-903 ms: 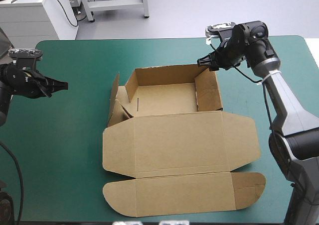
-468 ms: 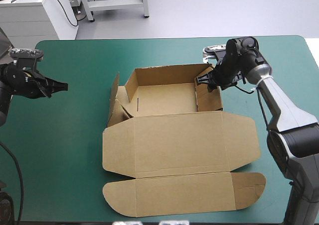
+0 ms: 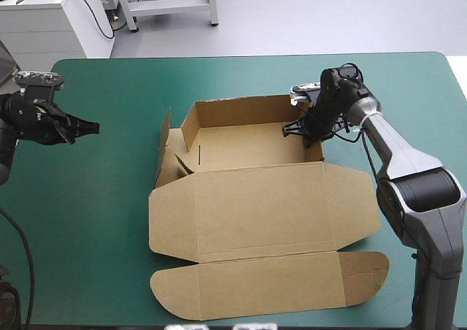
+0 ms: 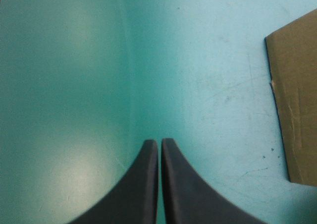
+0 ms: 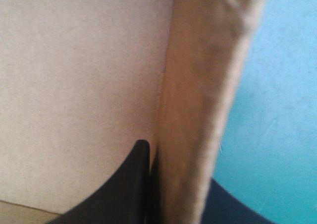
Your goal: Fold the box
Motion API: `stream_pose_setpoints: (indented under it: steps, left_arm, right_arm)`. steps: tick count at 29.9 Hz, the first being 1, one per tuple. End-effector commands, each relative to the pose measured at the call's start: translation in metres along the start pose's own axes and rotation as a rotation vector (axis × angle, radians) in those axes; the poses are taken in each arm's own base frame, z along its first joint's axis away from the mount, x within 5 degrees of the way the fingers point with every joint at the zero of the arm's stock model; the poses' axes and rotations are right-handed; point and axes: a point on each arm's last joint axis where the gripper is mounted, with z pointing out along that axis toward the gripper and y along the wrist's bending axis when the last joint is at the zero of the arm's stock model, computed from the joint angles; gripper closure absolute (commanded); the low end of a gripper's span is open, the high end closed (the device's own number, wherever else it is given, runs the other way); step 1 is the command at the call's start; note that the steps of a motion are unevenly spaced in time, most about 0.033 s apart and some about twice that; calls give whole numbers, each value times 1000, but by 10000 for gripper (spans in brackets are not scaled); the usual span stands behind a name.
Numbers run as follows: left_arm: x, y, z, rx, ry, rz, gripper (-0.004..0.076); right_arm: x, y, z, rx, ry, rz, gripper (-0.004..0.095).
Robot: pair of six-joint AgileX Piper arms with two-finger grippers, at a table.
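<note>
Brown cardboard box (image 3: 248, 198) mid-table, open tray, lid flat toward 6 o'clock edge – black-finned right gripper (image 3: 290, 129) clamps its 3 o'clock wall (image 5: 198, 110); black-finned left gripper (image 4: 159, 142) pinched together, well apart at 9 o'clock – over bare teal-green table cover (image 3: 95, 220)

I counted one brown box (image 3: 263, 213), one teal-green table (image 3: 95, 220), and two grippers, my left gripper (image 3: 93, 127) and right gripper (image 3: 289, 129).

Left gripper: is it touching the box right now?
No, the left gripper hangs shut over the teal-green cover near the table's left edge, well apart from the box.
</note>
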Motion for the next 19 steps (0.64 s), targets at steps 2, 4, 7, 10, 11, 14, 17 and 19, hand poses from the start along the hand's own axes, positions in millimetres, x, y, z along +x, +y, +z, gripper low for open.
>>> stream_pose_setpoints:
  steps: [2,4,7,10,11,14,17,19]
  left_arm:
    - [-9,1,-19,-11,-96,-6,722]
    - [-8,1,-19,-11,-94,-5,722]
    - [-8,1,-19,-12,-93,-5,722]
    - [-8,1,-19,-10,-93,-6,722]
    - [-8,1,-19,-9,-93,-7,722]
    - [-10,-1,-18,10,-107,-20,722]
    - [-12,1,-9,52,-108,-69,722]
    - [-13,3,0,128,-95,-153,722]
  right_arm:
    - [-1,5,-34,-22,-87,-15,914]
    - [-2,5,-36,-22,-96,-16,914]
    - [-3,6,-41,-23,-115,-14,914]
    - [-2,6,-53,-21,-149,-12,914]
    - [-1,5,-59,-20,-162,-10,914]
    - [3,-2,-80,-15,-213,16,914]
    - [10,-12,-107,-14,-270,44,914]
    - [17,-17,-127,-11,-312,56,914]
